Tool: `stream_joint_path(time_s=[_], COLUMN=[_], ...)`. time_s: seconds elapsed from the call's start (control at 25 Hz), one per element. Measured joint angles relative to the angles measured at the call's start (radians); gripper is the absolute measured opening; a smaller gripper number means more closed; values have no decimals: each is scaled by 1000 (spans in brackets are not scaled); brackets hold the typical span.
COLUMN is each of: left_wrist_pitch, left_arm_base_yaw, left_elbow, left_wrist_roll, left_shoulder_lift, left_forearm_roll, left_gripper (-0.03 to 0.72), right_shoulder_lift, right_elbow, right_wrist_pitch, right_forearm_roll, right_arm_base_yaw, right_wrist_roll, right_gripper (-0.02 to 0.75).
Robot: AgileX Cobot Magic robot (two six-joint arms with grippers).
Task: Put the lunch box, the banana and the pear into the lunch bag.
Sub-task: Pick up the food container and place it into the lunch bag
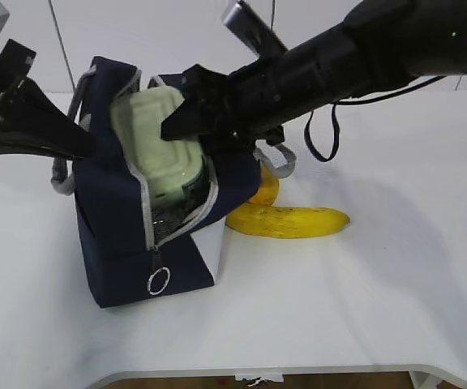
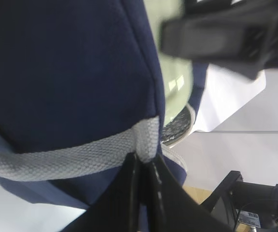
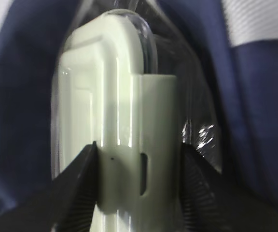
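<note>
The right hand [image 3: 139,186] clamps the sage-green lunch box [image 1: 162,138], half inside the navy lunch bag [image 1: 128,235] on the white desk [image 1: 379,292]. The left hand [image 2: 144,169] pinches the bag's grey handle [image 2: 57,157]. The banana [image 1: 290,220] and pear [image 1: 266,190] lie just beside the bag.

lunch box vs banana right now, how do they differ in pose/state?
The lunch box is on edge, partly inside the lunch bag; the banana lies flat on the table outside it. The right claw grips the lunch box; nothing holds the banana. The lunch box is pale green and boxy, the banana yellow and curved.
</note>
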Motion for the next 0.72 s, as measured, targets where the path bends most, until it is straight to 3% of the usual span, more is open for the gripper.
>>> stream_joint_path(time_s=[0.72], left_wrist_pitch=[0], left_arm_base_yaw=[0], left_elbow=[0], left_wrist_roll=[5], left_shoulder_lift=[0], left_forearm_roll=[-4], left_gripper=[-6], right_shoulder_lift=[231], right_elbow=[-154], right_wrist_pitch=[23], right_forearm_roll=[108], right_arm_base_yaw=[20], right_wrist_roll=[0], right_gripper=[370])
